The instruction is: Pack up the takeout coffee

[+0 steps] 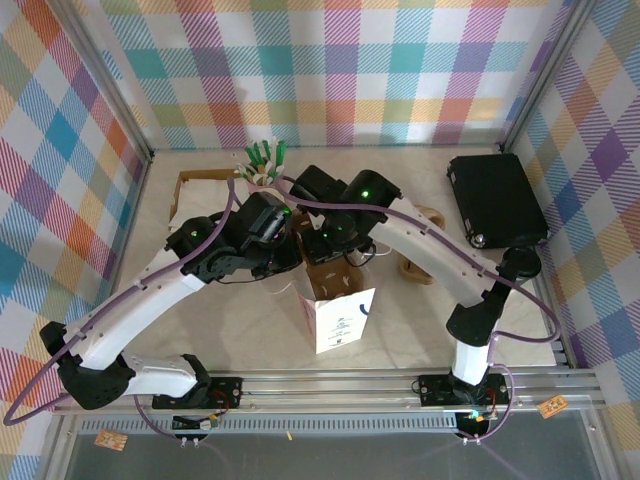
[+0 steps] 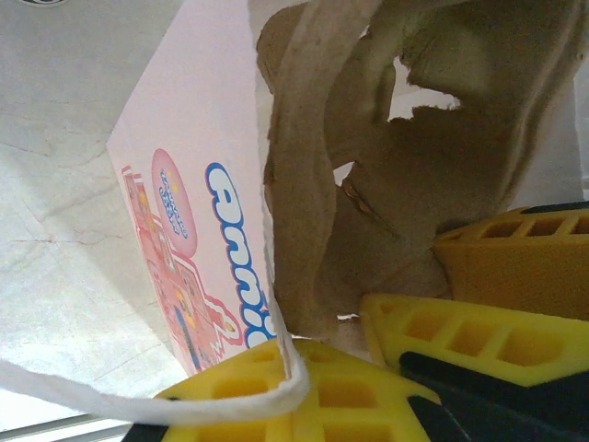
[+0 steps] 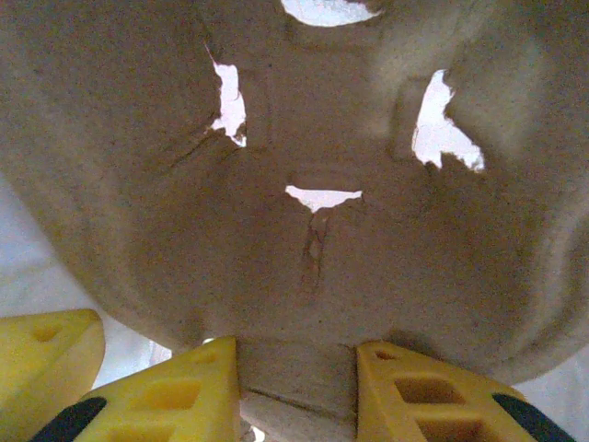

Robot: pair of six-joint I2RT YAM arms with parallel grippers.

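Both arms meet at centre surface point(image 1: 250, 335) over the upright white paper bag with blue logo point(image 1: 345, 320), which stands just ahead of the bases. Left wrist view: the left gripper point(image 2: 336, 336) has its yellow fingers point(image 2: 267, 396) drawn together. The bag's top edge runs down between them, so I read it as pinched, and the white cord handle point(image 2: 138, 396) is draped across the lower finger. The bag's pink-printed side wall faces this camera. Right wrist view: the right gripper point(image 3: 296, 354) is narrow, its fingers point(image 3: 198, 387) clamped either side of a tab on the brown moulded-pulp cup carrier point(image 3: 294, 230). Torn slots in the pulp let light through. From above, the carrier point(image 1: 330, 272) sits at the bag's mouth under the two wrists. I cannot tell where the takeout coffee is; the arms cover the carrier's wells. A black box point(image 1: 495, 200) lies far right. A pot of green sticks point(image 1: 265, 158) stands behind the arms. A second brown carrier point(image 1: 420, 262) lies right of the bag, apart from it.
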